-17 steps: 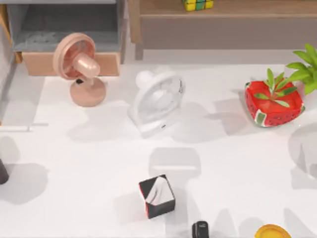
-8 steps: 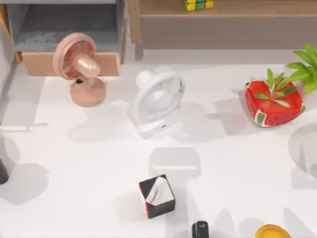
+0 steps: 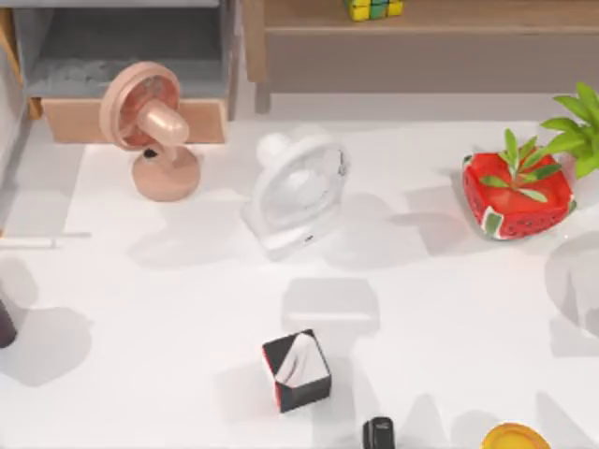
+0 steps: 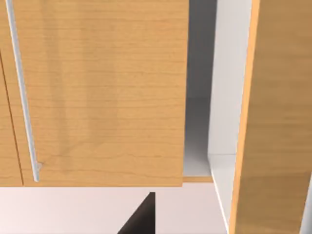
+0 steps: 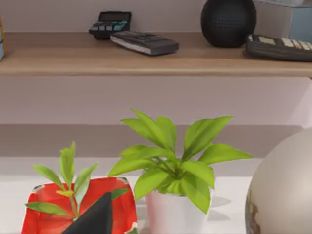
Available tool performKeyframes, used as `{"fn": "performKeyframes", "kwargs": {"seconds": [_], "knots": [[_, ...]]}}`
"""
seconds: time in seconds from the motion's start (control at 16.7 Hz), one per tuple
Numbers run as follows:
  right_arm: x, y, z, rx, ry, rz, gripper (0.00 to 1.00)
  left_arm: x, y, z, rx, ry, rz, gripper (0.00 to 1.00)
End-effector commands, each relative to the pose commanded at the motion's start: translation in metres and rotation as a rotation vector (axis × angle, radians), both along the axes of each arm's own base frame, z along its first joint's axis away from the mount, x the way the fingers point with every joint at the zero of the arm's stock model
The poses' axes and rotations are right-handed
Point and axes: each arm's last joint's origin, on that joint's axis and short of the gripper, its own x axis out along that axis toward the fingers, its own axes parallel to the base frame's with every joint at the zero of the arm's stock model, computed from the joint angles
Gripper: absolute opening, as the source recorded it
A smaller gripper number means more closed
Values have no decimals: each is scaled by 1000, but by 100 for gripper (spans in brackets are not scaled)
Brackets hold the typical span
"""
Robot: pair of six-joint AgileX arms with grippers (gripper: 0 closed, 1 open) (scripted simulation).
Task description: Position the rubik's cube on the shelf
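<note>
The rubik's cube (image 3: 374, 8), with yellow and green squares, sits on the shelf (image 3: 440, 19) at the top view's back edge, right of centre. The shelf is a light-brown plank over a grey-brown panel; the right wrist view shows the shelf (image 5: 146, 61) again behind the plants. A dark part of my left arm (image 3: 5, 323) pokes in at the table's far left edge. A dark tip of my left gripper (image 4: 141, 219) faces a wooden cabinet door. A dark tip of my right gripper (image 5: 95, 217) hangs in front of the red planter. Neither gripper is near the cube.
A pink fan (image 3: 150, 122) and a white fan (image 3: 299, 187) stand mid-table. A black box with a white top (image 3: 298, 369) lies at the front. A red planter (image 3: 517, 195) and a green plant (image 3: 580, 126) are on the right, a blue-grey compartment (image 3: 122, 47) at the back left.
The shadow at the table's left edge has shifted slightly. The cube and the other things have stayed put.
</note>
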Motion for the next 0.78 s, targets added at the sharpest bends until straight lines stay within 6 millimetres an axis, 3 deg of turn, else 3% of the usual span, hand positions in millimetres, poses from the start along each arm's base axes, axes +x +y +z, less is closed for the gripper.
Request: {"fn": "performKeyframes", "kwargs": {"seconds": [0.42,0.78], "knots": [[0,0,0,0,0,0,100,0,0,0,0,0,0,2],[0,0,0,0,0,0,100,0,0,0,0,0,0,0]]}}
